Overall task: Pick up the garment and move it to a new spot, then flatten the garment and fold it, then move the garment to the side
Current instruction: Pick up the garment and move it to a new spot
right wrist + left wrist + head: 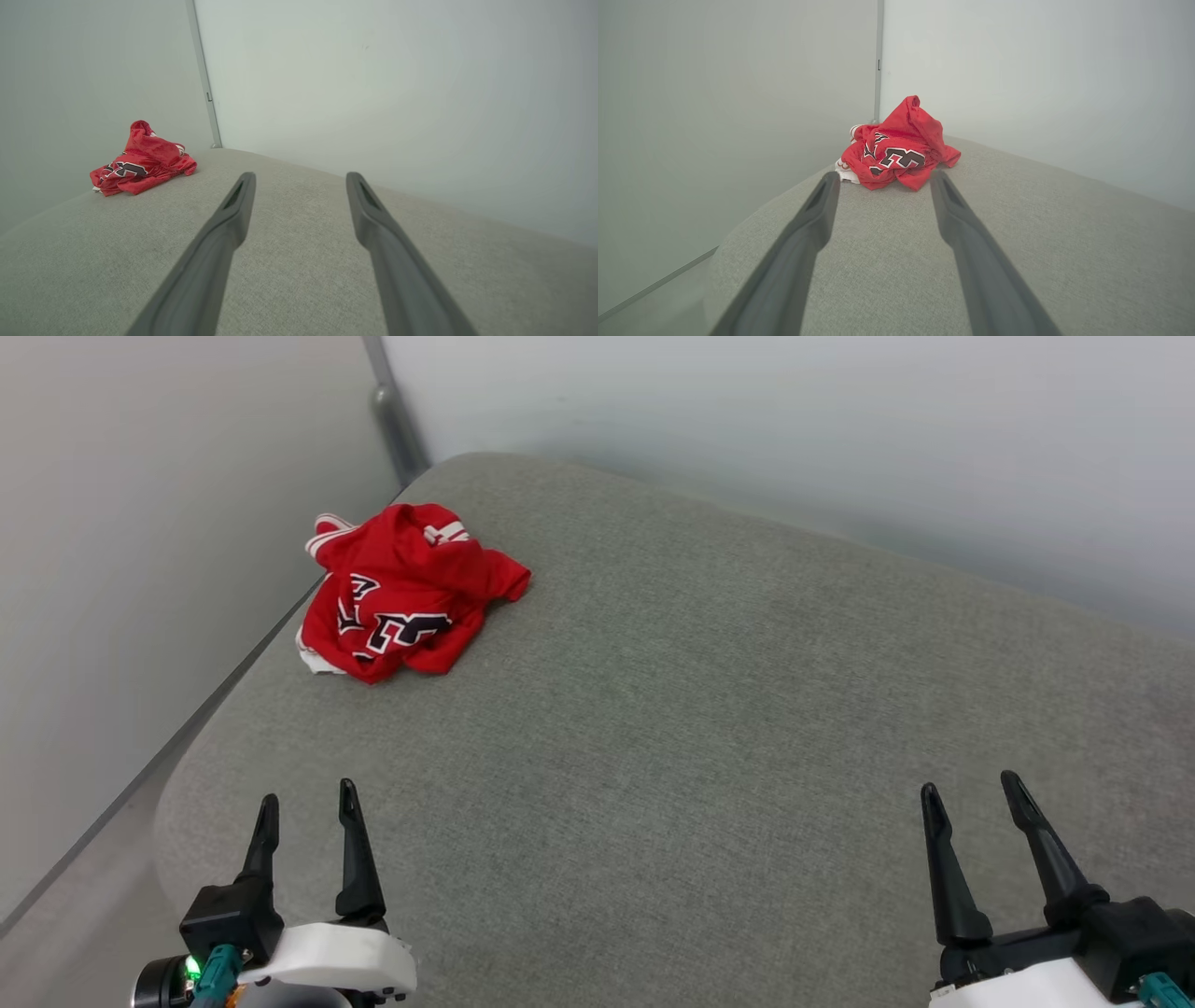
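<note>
Left gripper (308,791) and right gripper (969,782) hover over the near part of the grey fabric-covered tabletop (700,709), fingers spread wide, nothing held. The red jersey T-shirt (401,593) lies crumpled at the far left corner, close to the edge. For a secure pick-up, reach with the left gripper, descend over the raised central bunch and close on several layers.

You have soft, even, fairly bright light with no glare. The garment (401,593) throws only a faint shadow onto the grey cushion (653,756) just under its folds. Behind the garment the walls (840,448) look hazy and washed out. In the left wrist view, the left gripper (883,174) blurs toward the lens, below the garment.
</note>
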